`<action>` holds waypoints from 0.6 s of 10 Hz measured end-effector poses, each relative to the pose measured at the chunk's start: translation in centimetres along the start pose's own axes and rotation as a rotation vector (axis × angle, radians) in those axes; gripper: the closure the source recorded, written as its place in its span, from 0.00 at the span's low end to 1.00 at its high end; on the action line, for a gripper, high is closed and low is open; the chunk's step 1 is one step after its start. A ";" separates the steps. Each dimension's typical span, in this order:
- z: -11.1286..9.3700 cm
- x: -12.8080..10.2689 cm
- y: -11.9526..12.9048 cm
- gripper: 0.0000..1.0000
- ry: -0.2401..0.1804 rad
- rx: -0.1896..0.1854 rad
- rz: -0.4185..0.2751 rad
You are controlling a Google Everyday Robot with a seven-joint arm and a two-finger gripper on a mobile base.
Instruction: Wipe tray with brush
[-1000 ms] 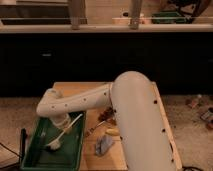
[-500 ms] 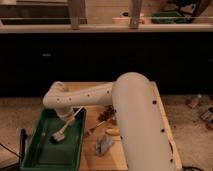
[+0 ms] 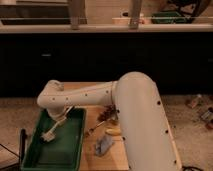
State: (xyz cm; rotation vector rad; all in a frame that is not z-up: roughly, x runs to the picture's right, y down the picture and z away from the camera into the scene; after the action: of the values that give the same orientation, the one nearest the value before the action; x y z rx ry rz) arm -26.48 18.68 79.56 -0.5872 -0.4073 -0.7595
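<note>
The green tray (image 3: 70, 155) lies at the lower left, partly on the wooden board. My gripper (image 3: 63, 118) hangs below the white arm's wrist (image 3: 54, 96), over the tray's far half. It is shut on the brush (image 3: 56, 128). The thin cream handle slants down to the left. The bristled head (image 3: 48, 135) is at or just above the tray floor near the left wall; I cannot tell if it touches.
The wooden board (image 3: 95, 160) right of the tray holds a grey-blue object (image 3: 104, 145), a yellow piece (image 3: 114, 131), reddish bits (image 3: 106, 114) and a thin grey utensil (image 3: 91, 131). A black upright object (image 3: 22, 144) stands at the tray's left edge. The arm's bulky white link (image 3: 145, 130) fills the right.
The wrist has moved a little to the left. The brush head has swept across the tray floor, ending towards the left wall.
</note>
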 end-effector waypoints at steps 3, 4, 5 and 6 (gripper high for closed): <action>-0.5 -3.7 1.3 1.00 -0.045 0.004 -0.101; -0.4 -4.3 1.9 1.00 -0.055 -0.010 -0.117; -0.1 -4.3 2.5 1.00 -0.058 -0.027 -0.123; 0.2 -3.9 3.4 1.00 -0.057 -0.049 -0.118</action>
State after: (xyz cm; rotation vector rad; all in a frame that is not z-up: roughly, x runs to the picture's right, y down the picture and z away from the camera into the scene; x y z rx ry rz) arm -26.60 22.82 76.42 -0.6358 -0.4803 -0.8693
